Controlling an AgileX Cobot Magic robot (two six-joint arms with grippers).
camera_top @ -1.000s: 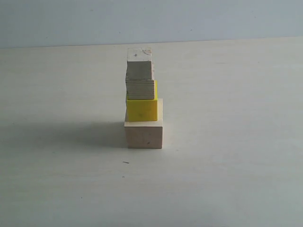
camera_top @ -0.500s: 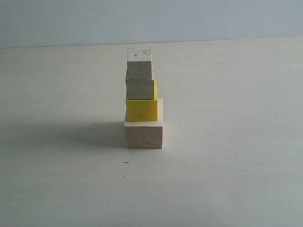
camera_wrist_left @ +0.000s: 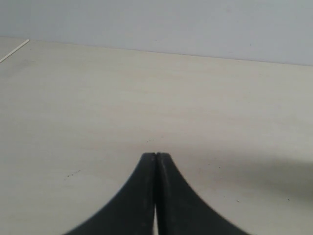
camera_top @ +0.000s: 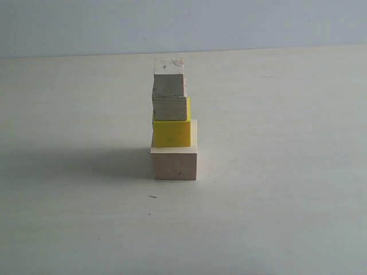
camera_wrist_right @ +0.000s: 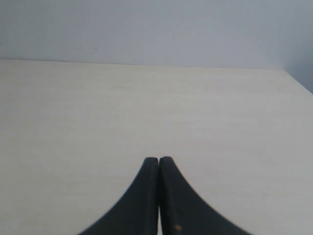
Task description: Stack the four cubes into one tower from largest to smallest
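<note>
Now, upright tower (camera_top: 172,121), yellow cube (camera_top: 171,133) second

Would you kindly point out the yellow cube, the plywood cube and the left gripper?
yellow cube (camera_top: 171,133), exterior view, on its front face.
plywood cube (camera_top: 170,107), exterior view, on its layered front face.
left gripper (camera_wrist_left: 155,156), left wrist view, between its closed fingertips.

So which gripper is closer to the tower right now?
Cannot tell. The left gripper and right gripper are both shut over the table. Neither wrist view shows the tower, and neither gripper appears near it in the exterior view.
</note>
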